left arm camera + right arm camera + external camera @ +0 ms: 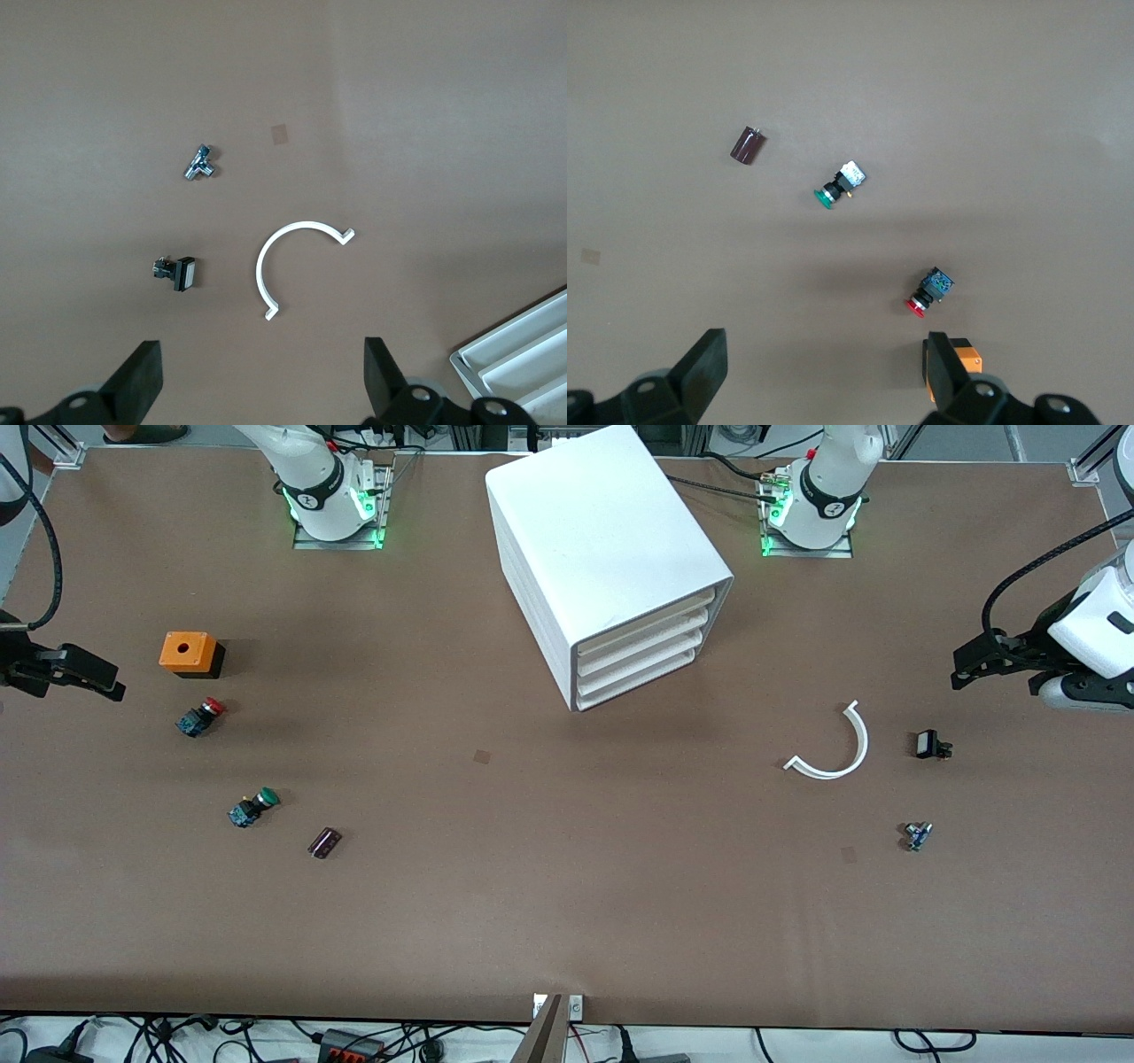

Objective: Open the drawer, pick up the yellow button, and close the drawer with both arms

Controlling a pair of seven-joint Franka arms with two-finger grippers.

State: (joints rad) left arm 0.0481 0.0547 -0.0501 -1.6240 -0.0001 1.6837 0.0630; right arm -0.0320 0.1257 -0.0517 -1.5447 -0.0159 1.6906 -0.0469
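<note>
Drawer (645, 622) apparently shut, pincers spread

Drawer (645, 622), topmost of four shallow white trays in white cabinet (594, 540), shut flush, cabinet angled mid-desk between arm bases; orange-yellow button not visible.

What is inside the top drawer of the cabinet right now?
Its contents cannot be seen: the top drawer is shut in the cabinet, only its front edge showing. No orange-yellow button is visible anywhere; on the table lie a red button and a green button.
</note>
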